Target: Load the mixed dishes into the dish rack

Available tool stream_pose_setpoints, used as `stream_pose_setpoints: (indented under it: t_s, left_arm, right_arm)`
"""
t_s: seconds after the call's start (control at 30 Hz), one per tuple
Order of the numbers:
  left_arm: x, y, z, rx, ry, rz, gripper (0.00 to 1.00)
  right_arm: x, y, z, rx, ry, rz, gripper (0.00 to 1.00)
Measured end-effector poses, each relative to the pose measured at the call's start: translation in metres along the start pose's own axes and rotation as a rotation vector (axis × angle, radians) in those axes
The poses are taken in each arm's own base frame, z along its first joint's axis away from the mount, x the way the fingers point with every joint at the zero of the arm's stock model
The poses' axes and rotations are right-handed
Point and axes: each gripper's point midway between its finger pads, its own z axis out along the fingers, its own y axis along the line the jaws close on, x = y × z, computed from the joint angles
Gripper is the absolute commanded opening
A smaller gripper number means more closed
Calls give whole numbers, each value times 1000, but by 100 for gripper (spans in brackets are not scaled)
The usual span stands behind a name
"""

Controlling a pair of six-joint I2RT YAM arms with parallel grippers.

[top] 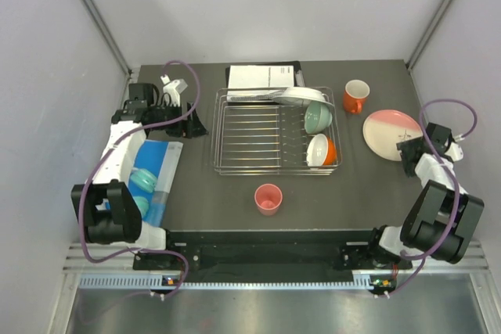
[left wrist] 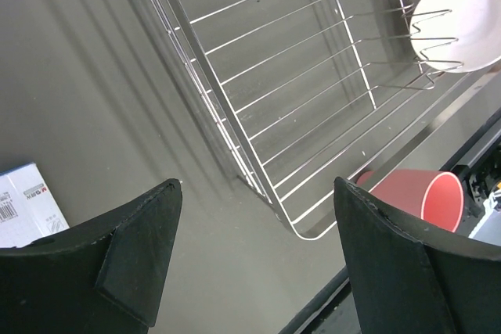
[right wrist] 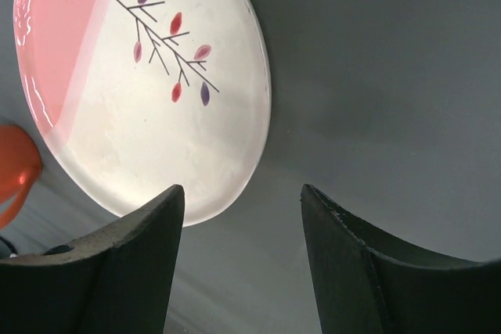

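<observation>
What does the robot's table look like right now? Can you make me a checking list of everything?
Surface: dark grey table, no spills seen.
Job's things: the dish rack holds the white plate, mint-green bowl and orange bowl. The pink plate, orange mug and pink cup stand on the table outside it.
Clutter: blue sheet with teal pieces at the left; white paper behind the rack.
End effectors: left end effector open and empty, near the rack's corner; right end effector open and empty, over the pink plate's edge.
Cables: a purple cable loops off each arm, touching no dishes.
Surroundings: pale walls and metal frame posts.
</observation>
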Motion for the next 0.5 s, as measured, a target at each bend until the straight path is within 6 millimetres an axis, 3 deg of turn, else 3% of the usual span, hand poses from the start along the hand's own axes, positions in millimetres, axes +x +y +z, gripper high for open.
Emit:
stream_pose_setpoints:
  t_s: [0.23,0.5]
  left_arm:
    - [-1,8,8,13,0,13,82]
    - [0,18,11,21,-2,-15,82]
  right_arm:
    - [-2,-8,2,48,-11,-4,59]
    - [-6,-9,21,121,6,9,57]
